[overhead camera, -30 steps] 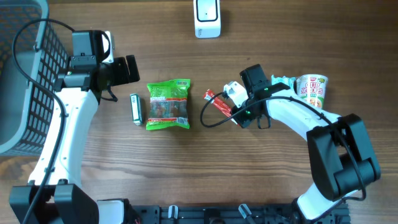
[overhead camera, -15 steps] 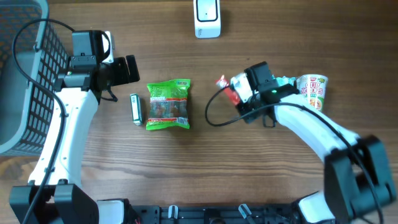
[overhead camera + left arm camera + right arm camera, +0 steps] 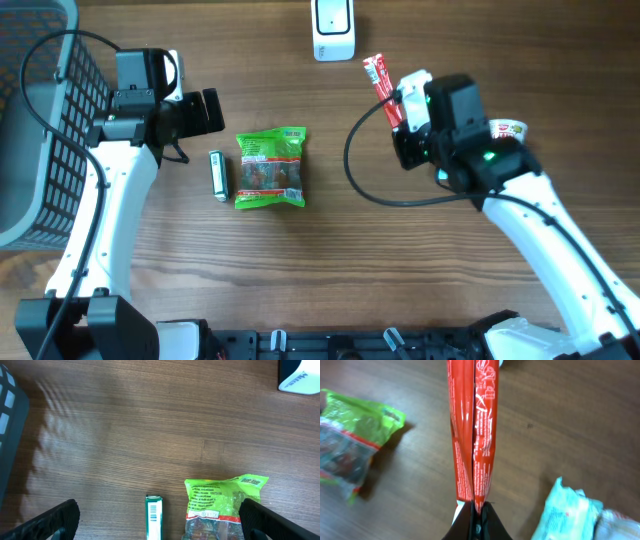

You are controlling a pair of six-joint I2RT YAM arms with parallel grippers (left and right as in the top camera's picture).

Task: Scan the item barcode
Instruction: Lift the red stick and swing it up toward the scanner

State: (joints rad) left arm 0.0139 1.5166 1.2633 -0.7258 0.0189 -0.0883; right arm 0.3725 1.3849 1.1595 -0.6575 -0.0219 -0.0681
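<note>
My right gripper is shut on the lower end of a long red snack packet, held up off the table. The packet's free end points toward the white scanner at the table's far edge and stops just to its right. In the right wrist view the red packet stands straight up out of the pinched jaws of my right gripper. My left gripper hangs open at the left with nothing in it. In the left wrist view its fingers frame the small green-and-white box and part of the green snack bag.
A green snack bag and a small green-and-white box lie left of centre. The box shows a barcode. A cup of noodles and a pale blue packet sit under the right arm. A dark wire basket stands at the left.
My right gripper has lifted the red packet from the table's middle and carried it up and to the right, close to the scanner. The left arm has stayed still.
</note>
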